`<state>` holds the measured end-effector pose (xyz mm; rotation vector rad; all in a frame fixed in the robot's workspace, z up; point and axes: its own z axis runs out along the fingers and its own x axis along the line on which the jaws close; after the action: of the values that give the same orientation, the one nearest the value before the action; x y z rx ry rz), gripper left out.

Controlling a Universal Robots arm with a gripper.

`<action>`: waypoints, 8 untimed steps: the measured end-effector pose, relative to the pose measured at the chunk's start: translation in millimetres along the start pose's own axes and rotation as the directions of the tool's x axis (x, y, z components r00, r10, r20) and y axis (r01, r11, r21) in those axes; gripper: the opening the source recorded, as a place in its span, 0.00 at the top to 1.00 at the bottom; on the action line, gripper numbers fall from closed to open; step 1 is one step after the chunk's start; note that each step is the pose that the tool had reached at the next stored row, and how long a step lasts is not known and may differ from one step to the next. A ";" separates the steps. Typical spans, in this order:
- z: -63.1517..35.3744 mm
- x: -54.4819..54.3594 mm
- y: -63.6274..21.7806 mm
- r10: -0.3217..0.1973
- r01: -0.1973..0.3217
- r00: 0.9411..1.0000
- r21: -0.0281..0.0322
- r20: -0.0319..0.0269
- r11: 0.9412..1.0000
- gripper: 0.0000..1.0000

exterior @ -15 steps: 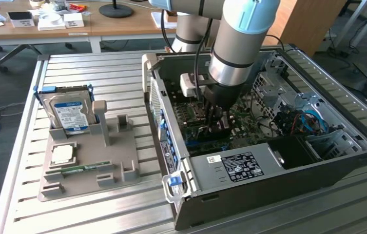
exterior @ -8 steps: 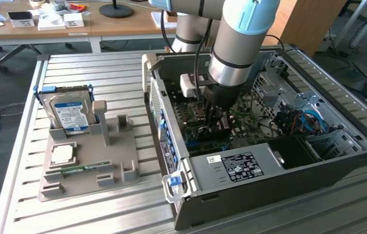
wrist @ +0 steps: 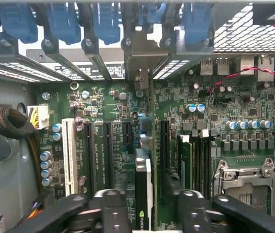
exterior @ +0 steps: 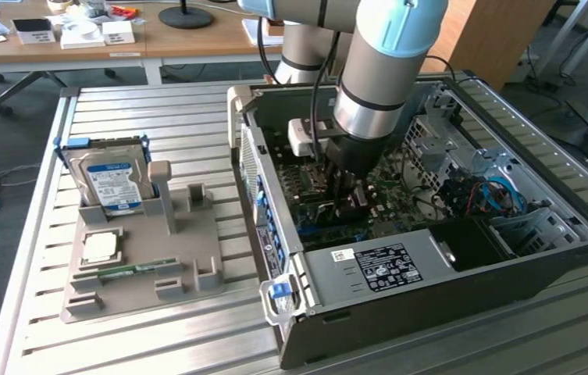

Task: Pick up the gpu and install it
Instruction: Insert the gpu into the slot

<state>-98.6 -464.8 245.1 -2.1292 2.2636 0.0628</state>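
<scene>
Green circuit board fills the floor of the open computer case (exterior: 575, 258), which lies on its side on a slatted metal table (exterior: 169, 344) so that the motherboard (wrist: 225, 111) faces upward and can be reached from above. The arm reaches down into the case, and its gripper (wrist: 145, 204) hangs directly over the expansion slots (wrist: 107, 150). The gpu (wrist: 144, 189) stands on edge between the two black fingers (wrist: 111, 208), in line with one of the slots, its silver bracket (wrist: 137, 63) reaching up to the rear slot openings under the blue retention clips (wrist: 103, 22); this is the orientation the card needs in order to seat. The jaws stand apart on either side of the card, with a visible gap at each face, so they appear to have let go rather than to be clamping it. Whether the card is fully home in its slot cannot be told. Beside the case, toward the exterior view's left, a grey parts holder (exterior: 147, 258) carries a hard drive (exterior: 109, 183) upright and a memory stick (exterior: 132, 269) standing on its long edge, both well apart from the gripper.
</scene>
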 end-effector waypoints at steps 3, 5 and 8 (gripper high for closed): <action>-0.8 0.0 0.0 0.000 0.000 1.000 0.000 0.000 1.000 0.54; -4.1 -0.2 0.0 0.000 0.000 1.000 0.000 0.000 1.000 0.54; -12.0 -0.6 0.1 0.000 0.000 1.000 0.000 0.000 1.000 0.54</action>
<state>-98.6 -464.8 257.1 -2.1292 2.2637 0.0627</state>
